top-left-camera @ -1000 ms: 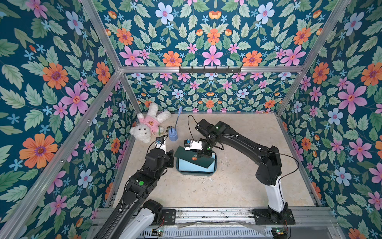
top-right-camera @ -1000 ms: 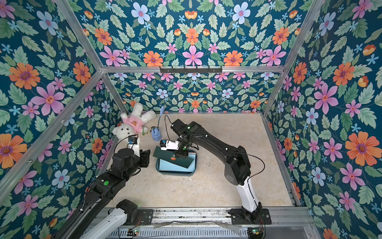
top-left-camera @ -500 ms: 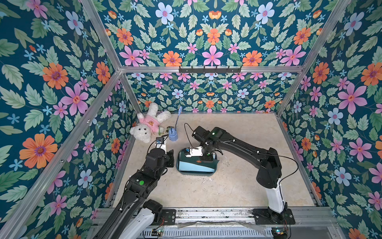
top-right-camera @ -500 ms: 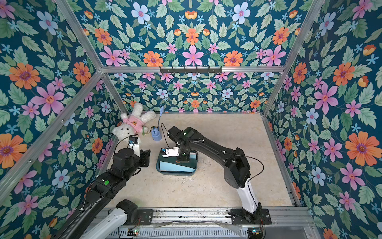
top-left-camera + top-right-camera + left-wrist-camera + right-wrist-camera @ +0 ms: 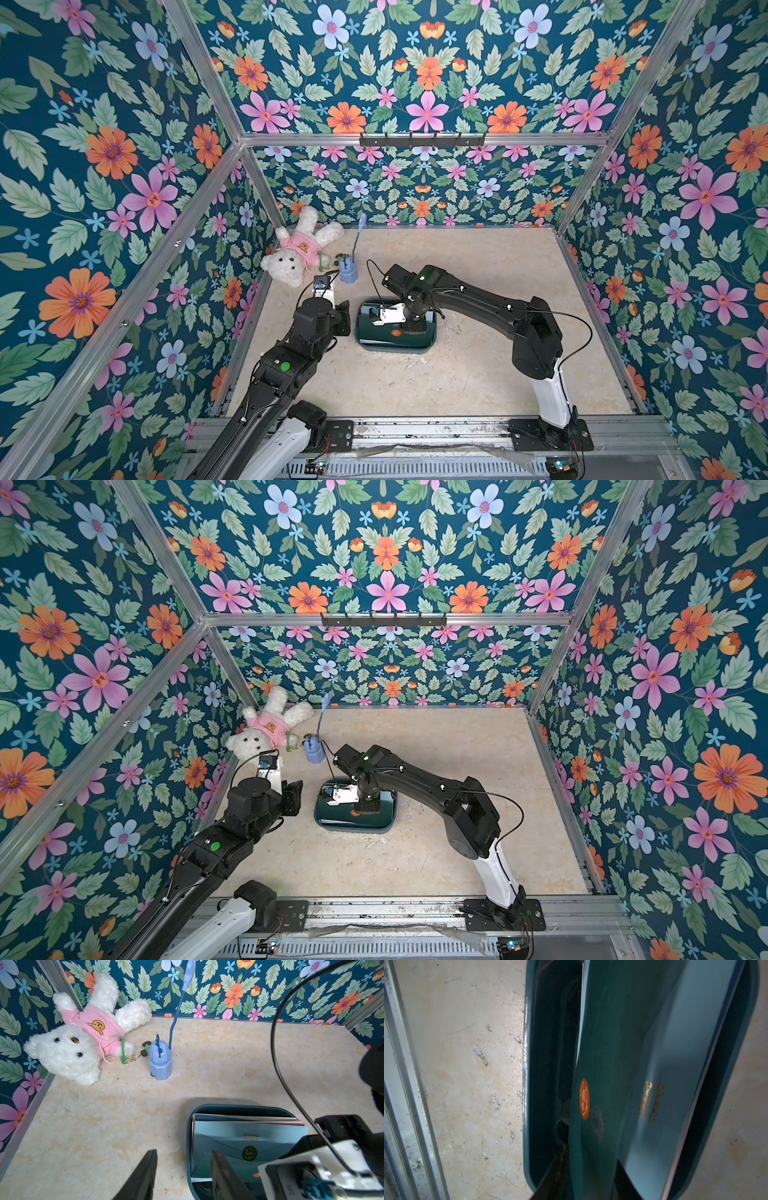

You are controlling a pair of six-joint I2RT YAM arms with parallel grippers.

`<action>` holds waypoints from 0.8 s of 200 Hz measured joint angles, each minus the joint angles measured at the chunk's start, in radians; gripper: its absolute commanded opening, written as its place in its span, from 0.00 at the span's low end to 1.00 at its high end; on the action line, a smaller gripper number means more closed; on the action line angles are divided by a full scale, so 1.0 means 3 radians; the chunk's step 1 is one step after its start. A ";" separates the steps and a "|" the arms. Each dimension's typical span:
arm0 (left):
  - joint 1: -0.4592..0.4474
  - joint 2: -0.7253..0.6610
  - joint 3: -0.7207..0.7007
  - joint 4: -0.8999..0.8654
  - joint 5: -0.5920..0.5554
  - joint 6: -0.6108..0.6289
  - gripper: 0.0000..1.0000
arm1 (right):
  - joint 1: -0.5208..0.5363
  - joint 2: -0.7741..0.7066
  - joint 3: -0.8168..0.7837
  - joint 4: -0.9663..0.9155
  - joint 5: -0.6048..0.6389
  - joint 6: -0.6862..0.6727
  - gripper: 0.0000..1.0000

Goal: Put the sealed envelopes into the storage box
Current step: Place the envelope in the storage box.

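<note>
Floral walls (image 5: 428,75) are wrapping round three sides of a pale marbled surface (image 5: 478,374), and all the action is happening at the box (image 5: 395,348), which is sitting left of centre in both top views. Reaching in from its side, the right tool (image 5: 591,1155) is pointing straight down into that box. The dark green envelope (image 5: 602,1043) is standing tilted between its fingers, with the orange seal (image 5: 584,1098) showing. Those fingers are sitting a little apart on either side of the paper, and whether either one is pressing on it I cannot tell. Under it, a light-blue envelope (image 5: 239,1138) with a dark round seal is lying flat on top of the stack (image 5: 249,1119) in the box, with navy and red edges peeking out along one side. The left tool (image 5: 184,1157) is hovering just beside the box, fingers apart and gripping nothing, one over bare surface and the other over the box's rim. Over in the back-left corner a white bear (image 5: 297,253) in a pink shirt is lying on its back. A small blue cup (image 5: 348,272) is standing just beside it, holding a blue stick (image 5: 176,1012), and a green keychain (image 5: 124,1055) is lying between the two, all apart from the box.
</note>
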 measured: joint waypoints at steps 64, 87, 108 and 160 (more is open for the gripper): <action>0.0000 0.0001 -0.0001 0.0003 0.0001 -0.0001 0.49 | -0.0108 -0.0024 0.0111 0.0039 -0.0258 0.0010 0.00; 0.0000 0.0005 -0.0001 0.0003 0.0001 -0.0001 0.49 | -0.0104 -0.0028 0.0150 -0.0001 -0.0292 0.0010 0.00; 0.0000 0.0010 -0.0001 0.0003 0.0001 -0.0001 0.49 | -0.0090 -0.0060 0.0163 -0.0033 -0.0257 0.0009 0.00; 0.0000 0.0043 -0.0001 0.0008 0.0015 -0.0001 0.49 | -0.0032 -0.0066 0.0100 -0.0078 -0.0123 -0.0001 0.00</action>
